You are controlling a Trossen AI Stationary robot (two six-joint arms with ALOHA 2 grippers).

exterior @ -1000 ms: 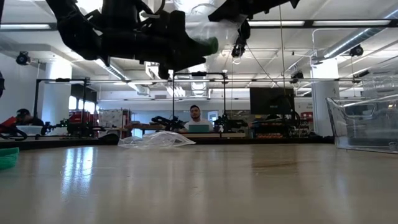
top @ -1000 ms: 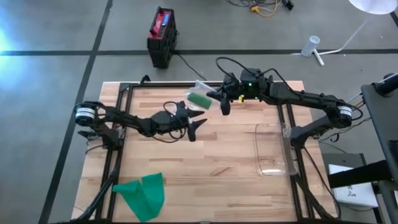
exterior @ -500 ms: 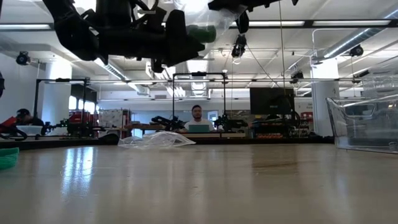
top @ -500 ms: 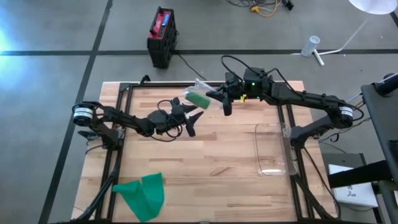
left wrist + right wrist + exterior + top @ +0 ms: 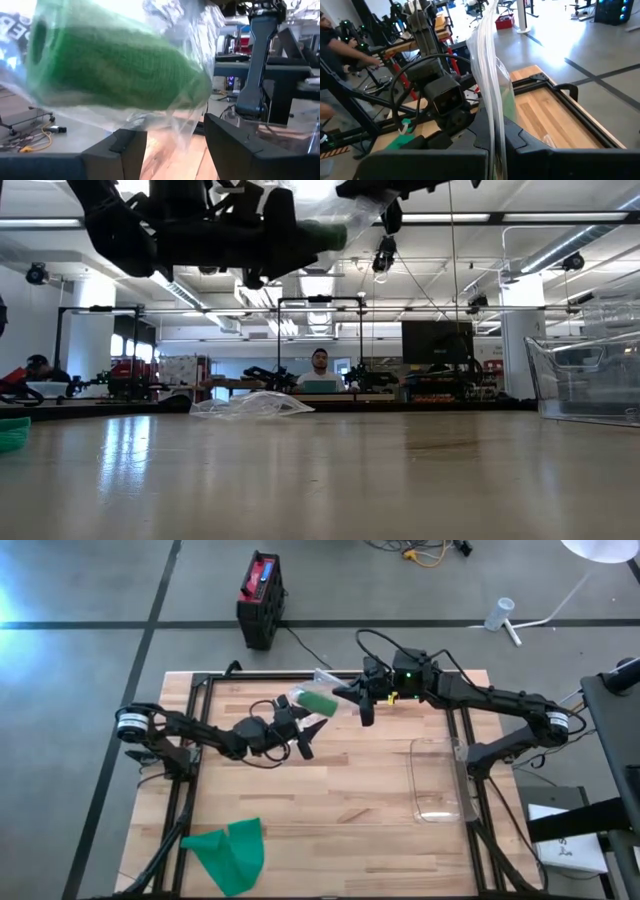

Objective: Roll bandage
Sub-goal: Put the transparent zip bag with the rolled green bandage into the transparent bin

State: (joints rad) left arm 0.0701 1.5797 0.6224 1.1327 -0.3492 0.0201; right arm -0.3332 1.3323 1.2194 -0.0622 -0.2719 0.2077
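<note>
reaching right claw (image 5: 345,695) pinched on clear bag (image 5: 312,692) holding green roll (image 5: 115,67), left claw (image 5: 303,728) parted, seemingly just below

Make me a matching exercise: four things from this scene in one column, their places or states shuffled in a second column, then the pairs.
1. bandage roll
2. green cloth
3. clear bin
4. right gripper

A. lying flat at the table's near left corner
B. standing on the table's right side
C. shut on the plastic bag
D. inside the bag, held in the air

Pairs: 1-D, 2-A, 3-B, 4-C
</note>
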